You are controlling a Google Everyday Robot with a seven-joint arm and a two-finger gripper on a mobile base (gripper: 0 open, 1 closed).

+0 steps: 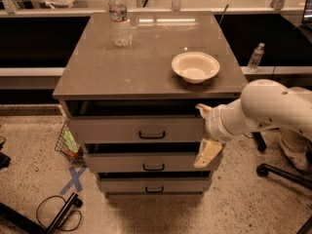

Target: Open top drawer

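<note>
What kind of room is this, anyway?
Probably a robotics lab or workshop, not a home: a blue tape cross and loose cable on the speckled floor, a wheeled chair base, and a robot arm whose tool sits at the right end of the top drawer.

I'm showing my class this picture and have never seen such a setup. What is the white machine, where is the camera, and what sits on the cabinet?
The white shape on the right is a robot arm. Its gripper is at the right end of the top drawer, fingers spread apart, one above and one below the drawer front, holding nothing. That drawer is pulled out slightly. The single camera looks down at the cabinet from its front. On the cabinet top stand a water bottle and a white bowl.
</note>
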